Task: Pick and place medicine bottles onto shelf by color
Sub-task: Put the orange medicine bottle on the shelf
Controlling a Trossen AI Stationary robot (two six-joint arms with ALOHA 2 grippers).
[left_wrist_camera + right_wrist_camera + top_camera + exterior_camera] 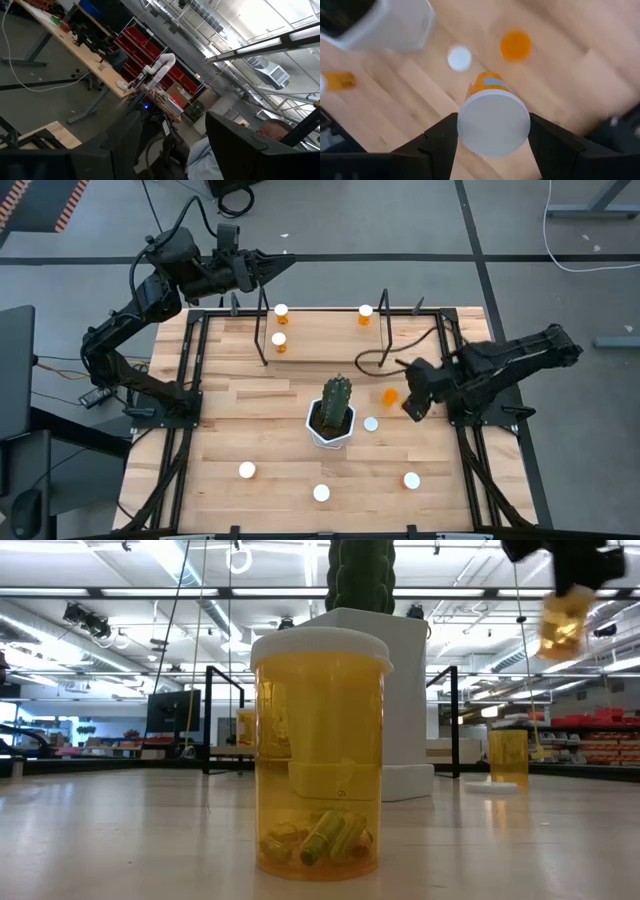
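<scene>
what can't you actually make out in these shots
- Shelf: lower tier hidden under the top board, high view.
- Held bottle: label unreadable, its white cap fills the middle of the right wrist view.
- Cactus: top cut off, low view.

A green cactus [337,402] stands upright in a white pot [331,432] near the middle of the light-wood desk [230,420]. In the low view the pot [405,690] rises pale and blocky with the cactus [362,573] reaching past the upper edge. Around the desk lies grey floor [80,275] crossed by dark tape lines, with a white cable [590,240] looped at one corner. Beyond, the room holds red storage bins [142,47], a long workbench [75,47], a white robot arm [157,67] and ceiling lights [130,615].
</scene>
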